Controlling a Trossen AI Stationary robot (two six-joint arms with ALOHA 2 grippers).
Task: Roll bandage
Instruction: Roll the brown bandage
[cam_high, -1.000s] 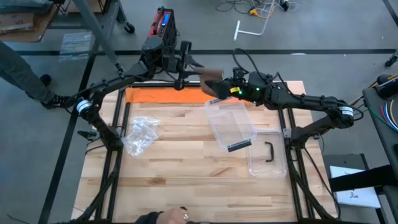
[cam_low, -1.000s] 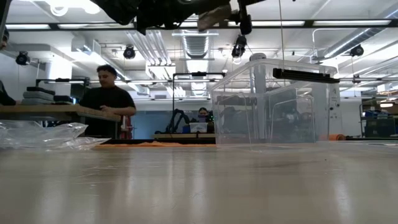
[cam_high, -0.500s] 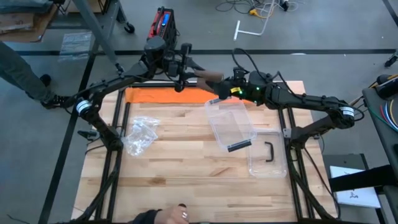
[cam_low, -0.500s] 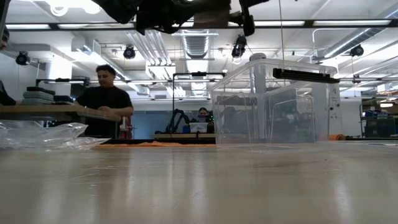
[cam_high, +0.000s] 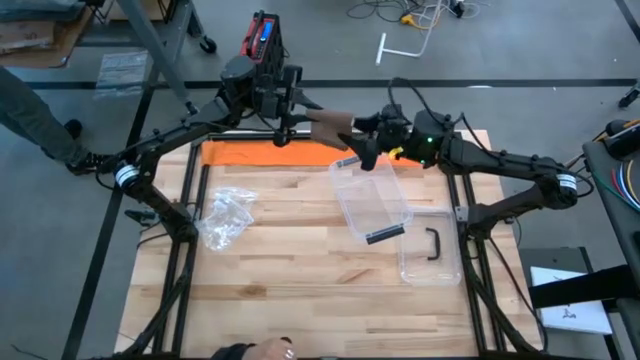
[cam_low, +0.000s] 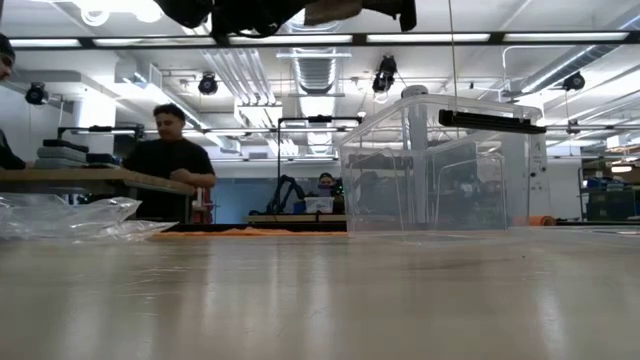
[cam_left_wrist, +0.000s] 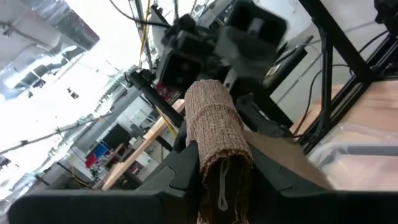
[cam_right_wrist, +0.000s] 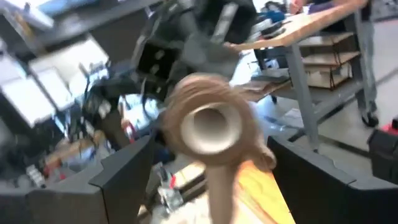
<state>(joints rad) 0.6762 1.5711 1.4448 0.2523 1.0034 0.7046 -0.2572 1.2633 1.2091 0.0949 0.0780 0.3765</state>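
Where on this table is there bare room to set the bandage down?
Bare wood runs along the near edge of the table, and between the plastic bag and the clear box. It is crowded at the far edge, where both grippers meet over the orange mat.

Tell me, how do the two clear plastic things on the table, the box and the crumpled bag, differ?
The clear box is rigid with straight walls; the plastic bag is soft and crumpled. The box stands tall in the low view, while the bag lies flat and low. The box sits toward the table's right side near its separate lid with a black handle; the bag lies on the left. Both are see-through and neither is being touched by an arm.
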